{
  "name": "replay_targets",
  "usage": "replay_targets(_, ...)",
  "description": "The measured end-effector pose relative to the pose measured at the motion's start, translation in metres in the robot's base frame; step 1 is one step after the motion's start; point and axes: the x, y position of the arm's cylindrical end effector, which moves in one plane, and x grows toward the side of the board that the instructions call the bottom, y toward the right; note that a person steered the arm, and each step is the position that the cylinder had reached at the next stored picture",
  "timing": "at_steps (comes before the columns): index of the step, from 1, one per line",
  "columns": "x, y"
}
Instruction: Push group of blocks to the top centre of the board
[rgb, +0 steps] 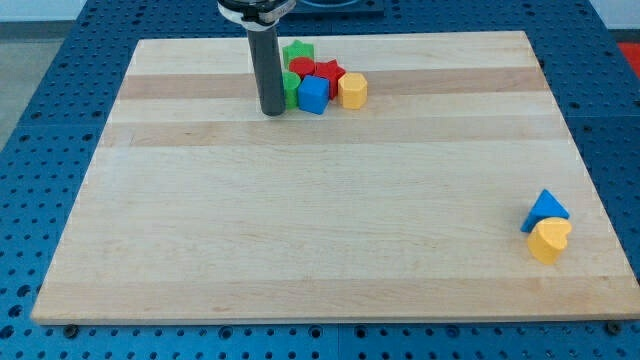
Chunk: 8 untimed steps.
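Six blocks cluster at the tabletop (200, 200) top centre; rod tip (272, 112) touches the green block (290, 88) beside the blue cube (313, 95). Rod end effector fitted, nothing held.

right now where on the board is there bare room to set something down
Bare: the board from my tip down to the bottom edge, and the whole left side. Crowded: the top-centre cluster around the blue block; also the blue triangle and yellow block at lower right.
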Motion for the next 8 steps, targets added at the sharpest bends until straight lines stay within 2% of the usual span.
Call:
replay_targets(1,0.059,0.028)
replay_targets(2,0.1,0.073)
replay_targets(3,0.074,0.122)
replay_targets(4,0.05,0.137)
replay_targets(5,0.041,0.115)
replay_targets(7,-0.021,0.075)
replay_targets(8,-0.034,0.073)
